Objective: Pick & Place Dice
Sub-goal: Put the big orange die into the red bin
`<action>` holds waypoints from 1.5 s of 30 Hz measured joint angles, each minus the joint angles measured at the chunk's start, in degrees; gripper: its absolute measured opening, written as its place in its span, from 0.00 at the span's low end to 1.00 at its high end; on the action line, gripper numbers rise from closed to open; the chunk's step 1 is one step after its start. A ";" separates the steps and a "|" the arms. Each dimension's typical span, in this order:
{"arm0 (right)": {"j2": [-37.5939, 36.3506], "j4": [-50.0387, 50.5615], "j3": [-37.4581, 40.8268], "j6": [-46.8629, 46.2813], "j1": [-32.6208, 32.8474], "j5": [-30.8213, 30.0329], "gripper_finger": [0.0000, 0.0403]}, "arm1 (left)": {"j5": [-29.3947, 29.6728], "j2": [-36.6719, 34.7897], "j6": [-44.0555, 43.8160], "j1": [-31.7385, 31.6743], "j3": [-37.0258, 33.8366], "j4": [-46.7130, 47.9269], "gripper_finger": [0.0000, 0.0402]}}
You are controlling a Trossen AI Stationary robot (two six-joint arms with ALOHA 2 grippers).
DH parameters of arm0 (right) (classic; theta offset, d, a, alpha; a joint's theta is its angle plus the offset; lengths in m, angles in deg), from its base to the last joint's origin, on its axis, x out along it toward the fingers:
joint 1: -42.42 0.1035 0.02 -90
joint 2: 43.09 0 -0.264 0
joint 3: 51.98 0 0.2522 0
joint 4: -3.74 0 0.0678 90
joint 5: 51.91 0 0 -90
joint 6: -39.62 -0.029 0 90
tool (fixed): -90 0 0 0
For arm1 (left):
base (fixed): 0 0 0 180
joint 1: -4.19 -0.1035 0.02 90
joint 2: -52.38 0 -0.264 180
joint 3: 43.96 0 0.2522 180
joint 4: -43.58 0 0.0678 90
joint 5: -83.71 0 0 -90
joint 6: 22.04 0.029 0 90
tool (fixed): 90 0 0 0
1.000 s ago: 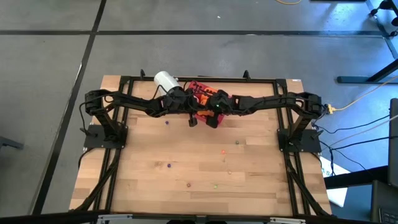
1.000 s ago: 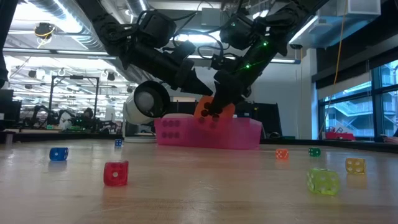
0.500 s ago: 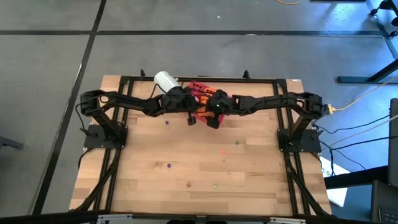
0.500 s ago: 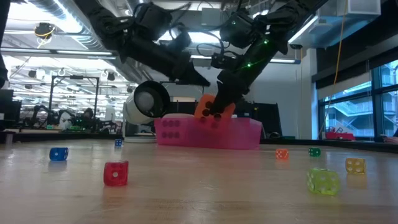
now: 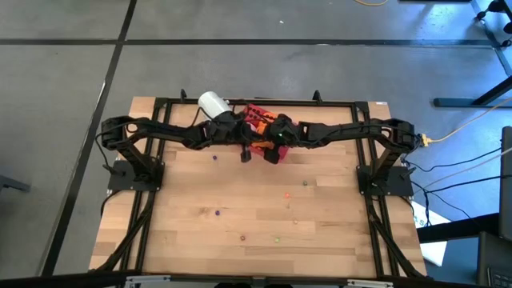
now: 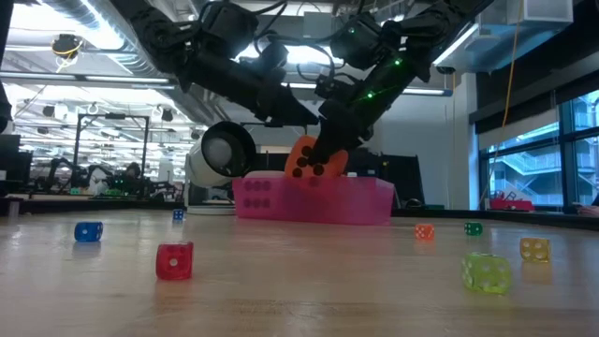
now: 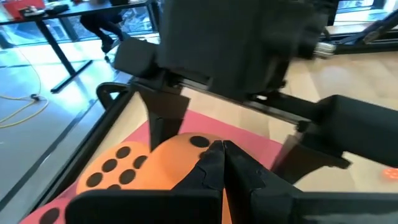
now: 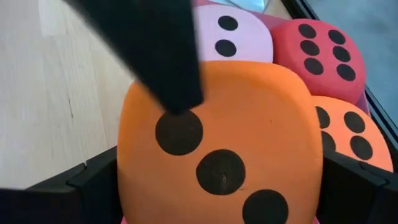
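Wood-plank tabletop [image 5: 240, 200] carries your scattered small dice; right gripper [image 6: 314, 165] jaws open around an orange die [image 8: 217, 149] partly in the pink tray [image 6: 365, 201]; left gripper [image 7: 219, 163] jaws closed, empty.

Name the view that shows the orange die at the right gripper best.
The right wrist view: the orange die fills it, three pips clear, between the right gripper's open jaws. The low view shows the die sticking up over the pink tray's rim. The left wrist view shows its pips partly, behind dark fingers. The high view hides it among the arms.
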 joint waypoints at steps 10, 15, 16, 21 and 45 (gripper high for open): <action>0.11 -0.39 0.06 1.73 0.00 -0.57 0.99 | 0.38 0.00 0.15 0.12 0.07 1.27 0.00; 0.11 -0.46 0.09 1.70 0.00 -0.79 0.99 | 0.56 -0.01 0.15 0.12 0.07 1.38 0.00; 0.11 -0.46 0.09 1.66 0.00 -0.86 0.99 | 0.39 -0.02 0.15 0.12 0.09 1.38 0.00; 0.11 -0.90 0.11 1.24 0.00 -0.86 0.99 | 0.24 -0.02 0.15 0.12 0.09 1.36 0.00; 0.24 0.41 0.24 -1.07 -0.22 1.52 0.99 | 5.36 5.95 -0.42 -0.10 1.44 -0.63 0.00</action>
